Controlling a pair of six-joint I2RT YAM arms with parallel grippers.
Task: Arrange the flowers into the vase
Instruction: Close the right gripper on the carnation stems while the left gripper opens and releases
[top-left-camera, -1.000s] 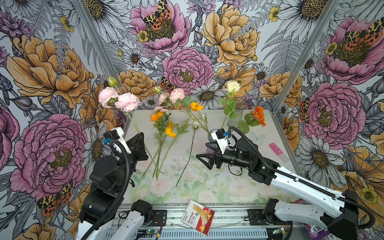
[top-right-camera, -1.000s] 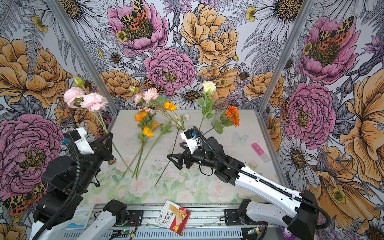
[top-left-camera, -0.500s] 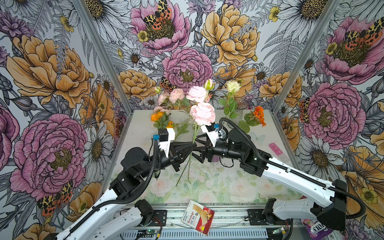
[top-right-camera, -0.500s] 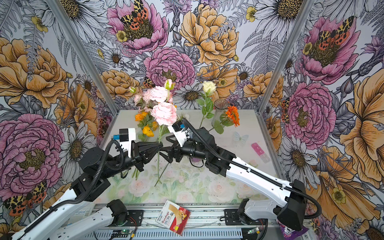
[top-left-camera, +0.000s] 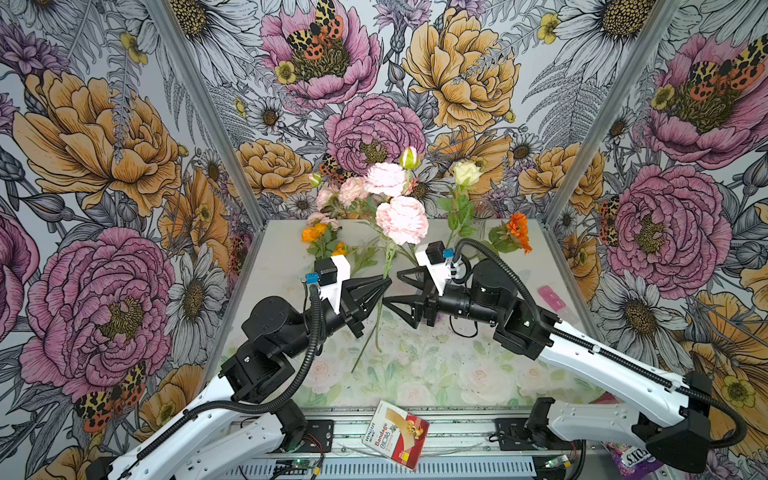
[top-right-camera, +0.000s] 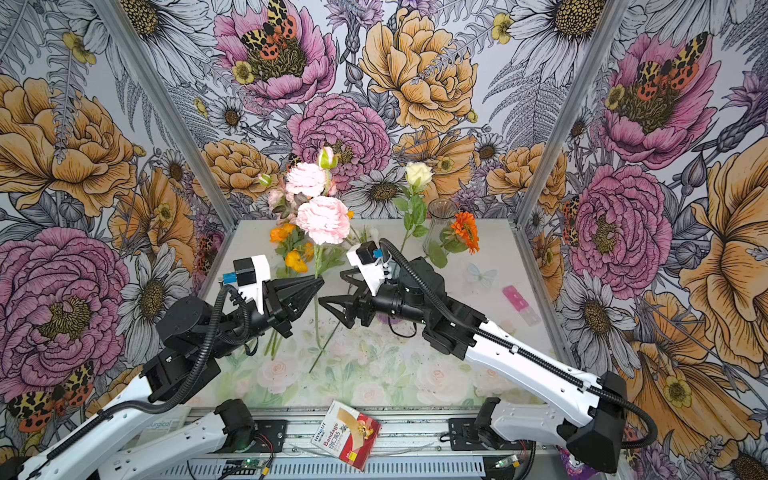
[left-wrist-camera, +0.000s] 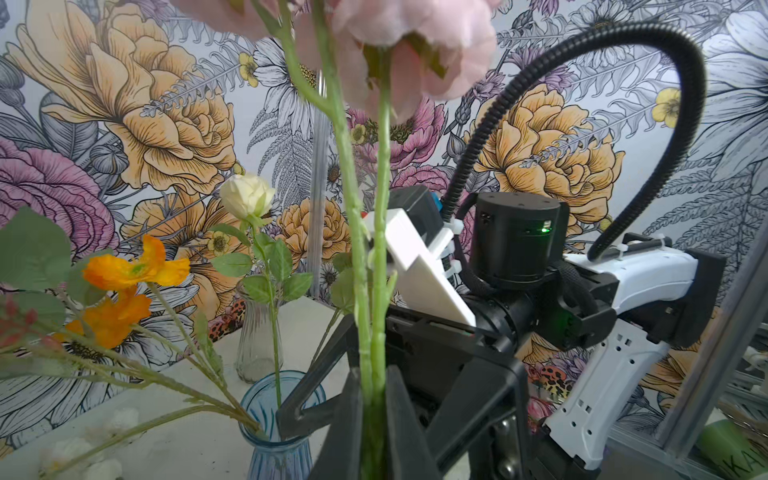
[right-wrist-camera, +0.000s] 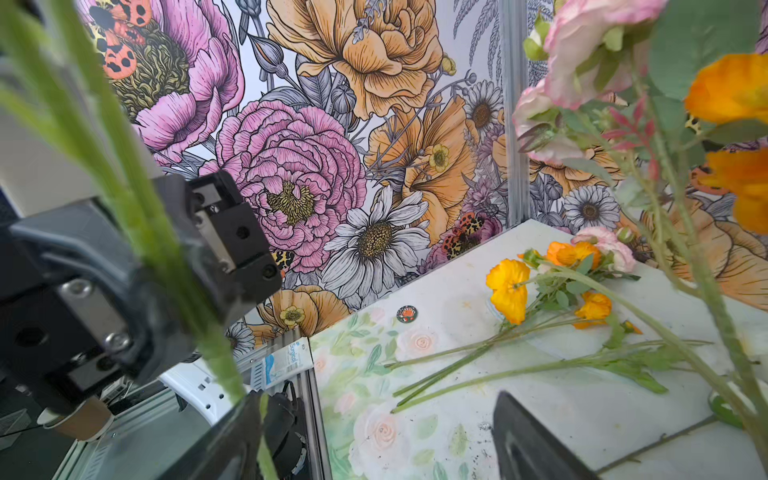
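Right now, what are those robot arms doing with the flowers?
The left claw is shut on the stems of some pink flowers, holding them upright over the table. The right claw is open right beside those stems. A cream rose stands in a blue vase, and orange flowers lie on the table.

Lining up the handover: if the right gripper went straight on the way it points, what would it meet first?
Likely the pink flower stem that the left gripper holds upright, just ahead of the open right gripper; exact depth is unclear.
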